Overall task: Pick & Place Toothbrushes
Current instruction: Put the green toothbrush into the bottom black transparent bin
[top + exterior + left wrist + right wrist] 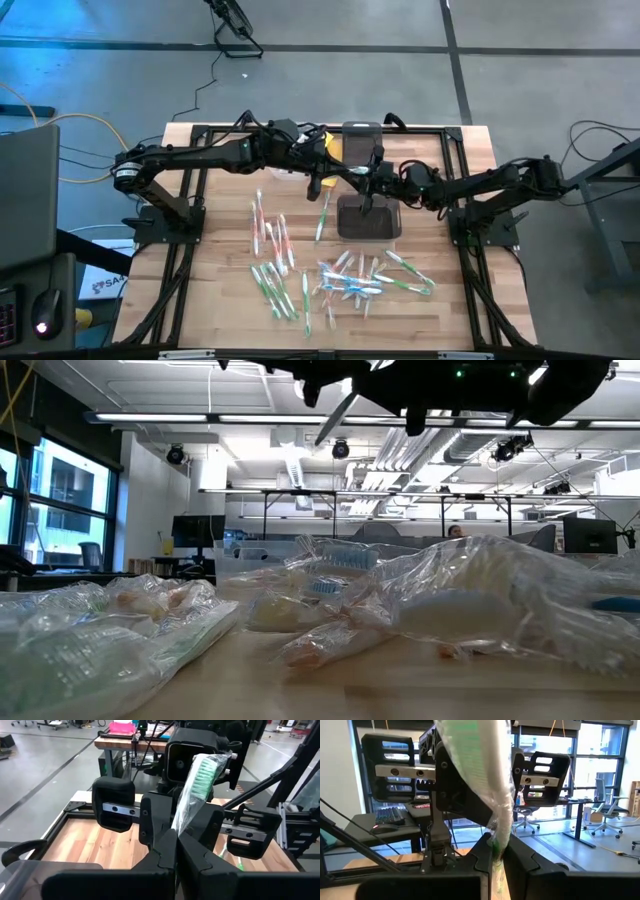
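Note:
One toothbrush in a clear wrapper [192, 795], with green bristles at its upper end, hangs high over the table's middle; in the low view the toothbrush [335, 420] slants near the top. My left gripper [176, 840] and my right gripper [496, 851] face each other, both shut on it. Several more wrapped toothbrushes [360, 280] lie scattered flat on the wooden table [220, 300], toward its near half. My left gripper pinches the wrapped toothbrush between its two fingers at the narrow stretch [176, 826] below the green bristle head. The fingers come about level from the table's left and lie across it. The brush stands tilted, head up, clear of the table. My right gripper pinches the same toothbrush between its two fingers at the wrapper's narrow part [495, 840], close to the left gripper's hold. It comes about level from the table's right, across the brush. The wrapped length rises above the fingers; a short bit shows lower between them.
A dark clear bin [362, 132] stands at the table's far middle, under the two grippers. A yellow object [330, 146] lies beside it. More toothbrushes [272, 245] lie left of centre. Black frame rails [185, 250] run along the table's sides.

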Robot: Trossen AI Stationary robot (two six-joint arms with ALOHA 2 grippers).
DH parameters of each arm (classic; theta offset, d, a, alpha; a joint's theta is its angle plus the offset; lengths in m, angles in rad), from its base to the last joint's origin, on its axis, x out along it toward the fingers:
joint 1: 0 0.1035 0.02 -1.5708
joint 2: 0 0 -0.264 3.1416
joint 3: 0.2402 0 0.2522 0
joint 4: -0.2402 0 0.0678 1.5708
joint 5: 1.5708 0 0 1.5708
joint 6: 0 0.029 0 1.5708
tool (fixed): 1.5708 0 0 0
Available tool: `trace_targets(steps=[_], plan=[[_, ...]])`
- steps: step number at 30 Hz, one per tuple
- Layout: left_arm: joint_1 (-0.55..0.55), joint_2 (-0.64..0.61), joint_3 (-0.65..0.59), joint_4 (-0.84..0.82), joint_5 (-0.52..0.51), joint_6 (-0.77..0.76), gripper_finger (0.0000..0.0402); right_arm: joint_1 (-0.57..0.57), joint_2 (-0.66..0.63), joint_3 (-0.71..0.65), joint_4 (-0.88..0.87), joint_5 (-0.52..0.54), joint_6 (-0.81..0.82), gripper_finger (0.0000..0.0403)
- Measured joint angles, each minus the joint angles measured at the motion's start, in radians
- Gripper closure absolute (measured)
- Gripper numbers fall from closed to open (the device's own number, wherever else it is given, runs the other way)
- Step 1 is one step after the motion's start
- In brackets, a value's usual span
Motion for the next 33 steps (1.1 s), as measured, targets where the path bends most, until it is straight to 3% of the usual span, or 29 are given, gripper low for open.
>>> trace_targets(steps=[12,22,26,33], plan=[[0.002,-0.015,0.000,-0.078,-0.010,0.031,0.0309,0.001,-0.015,0.000,-0.071,-0.003,0.007,0.0385],[0.001,-0.133,0.001,-0.147,-0.005,0.078,0.0303,0.002,-0.021,0.000,-0.108,0.029,0.007,0.0385],[0.002,-0.176,0.001,-0.246,-0.005,0.079,0.0303,0.005,-0.097,0.004,-0.303,0.033,0.066,0.0385],[0.002,-0.201,0.001,-0.362,-0.027,0.079,0.0303,0.051,-0.201,0.157,-0.869,0.100,0.172,0.0385]])
